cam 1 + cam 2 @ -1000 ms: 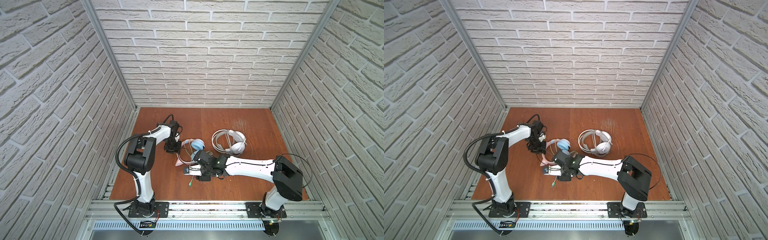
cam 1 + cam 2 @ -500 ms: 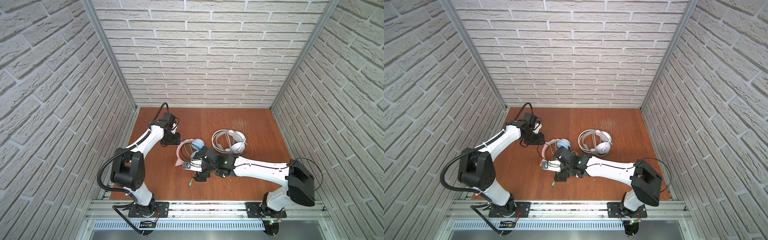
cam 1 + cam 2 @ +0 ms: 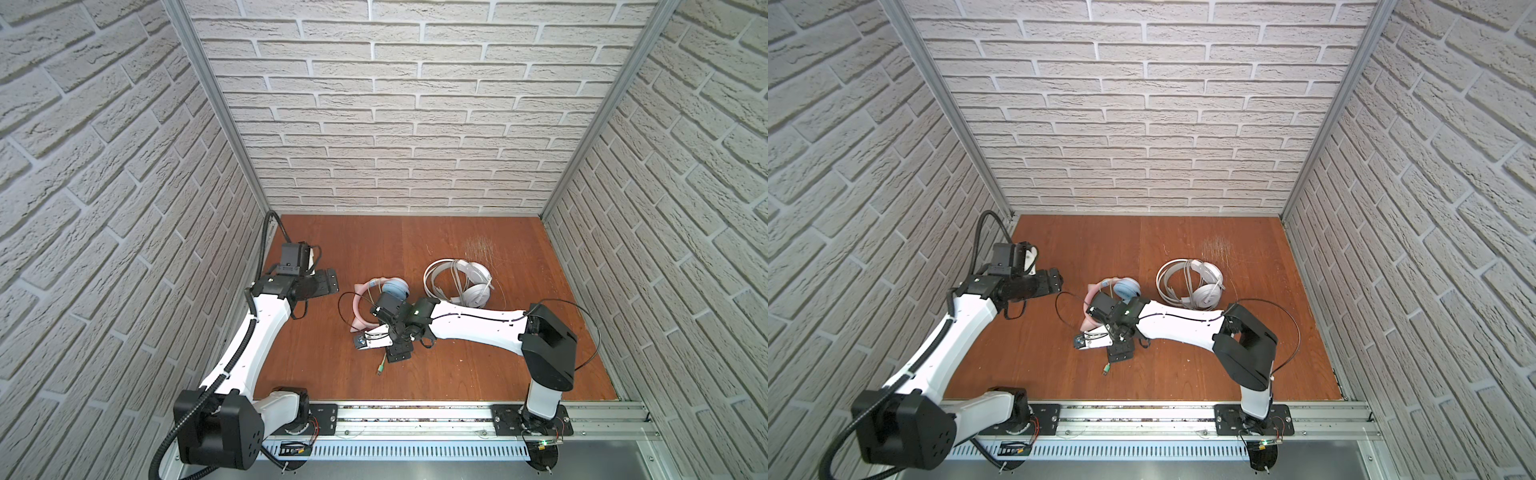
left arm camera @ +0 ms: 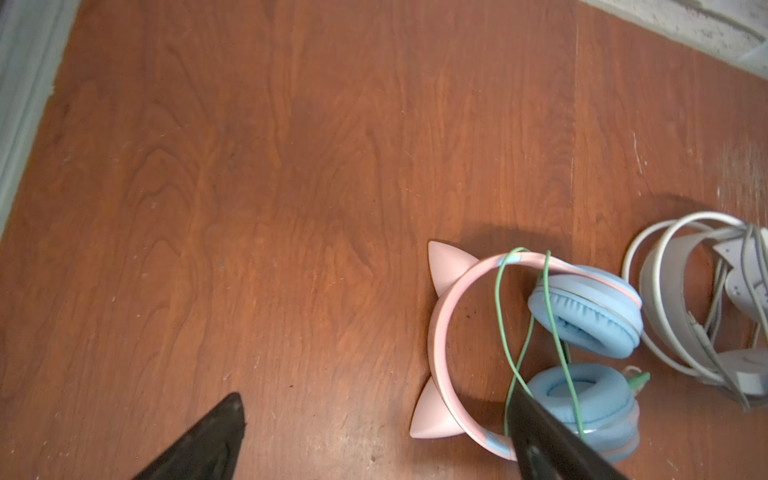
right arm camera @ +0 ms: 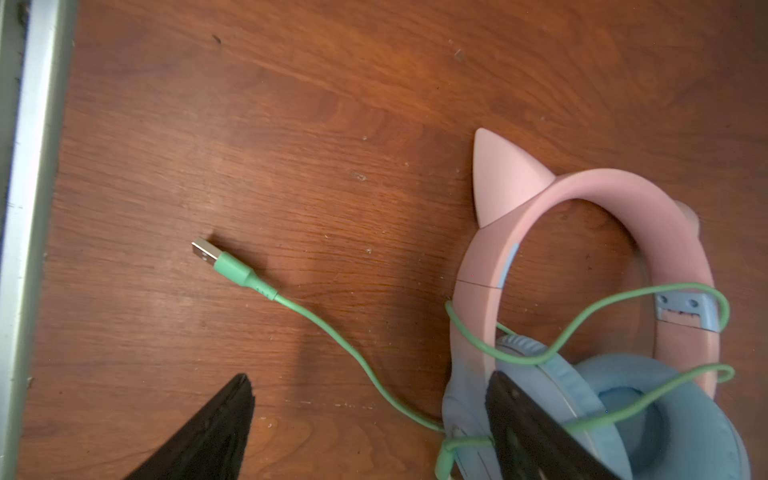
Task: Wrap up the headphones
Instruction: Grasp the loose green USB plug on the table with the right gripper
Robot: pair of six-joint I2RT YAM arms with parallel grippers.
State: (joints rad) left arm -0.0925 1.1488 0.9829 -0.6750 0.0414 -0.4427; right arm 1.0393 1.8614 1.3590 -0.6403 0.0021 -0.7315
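**Both top views:** my left claw point(image 3: 330, 283) point(image 3: 1052, 283) is hanging spread over the bare reddish-brown wooden tabletop point(image 3: 457, 374) point(image 3: 1183, 374), gripping nothing. The pink cat-ear headphones with light blue earcups point(image 3: 395, 286) point(image 3: 1127, 288) are lying flat beyond its fingertips, clear of it. My right claw point(image 3: 380, 348) point(image 3: 1102, 347) is hovering at that pair, with my wrist hiding part of the headband. Its jaws are standing parted, and I can't see anything clamped. The green USB plug point(image 3: 380, 368) point(image 3: 1106, 369) is lying on the wood just beside the right claw's tips. The all-white headphones wound with pale cable point(image 3: 473, 291) point(image 3: 1206, 293) are sitting beside my right forearm, behind that claw and well apart from the left one.

**Left wrist:** the black fingers point(image 4: 216, 436) are standing wide apart with only wood between them. The pink pair is lying ahead, off toward one finger. That finger is overlapping an earcup in frame, but I can't tell if it's touching. The thin green cable point(image 4: 497, 299) is looping loosely across the headband and cups. The white pair is sitting just beyond the pink pair.

**Right wrist:** the fingers point(image 5: 216, 428) are again standing wide apart, pinching nothing. The cable is running over the wood between them, out to the plug ahead of the claw. One finger is overlapping a blue earcup, contact unclear. Loose cable loops are draping over the headband.
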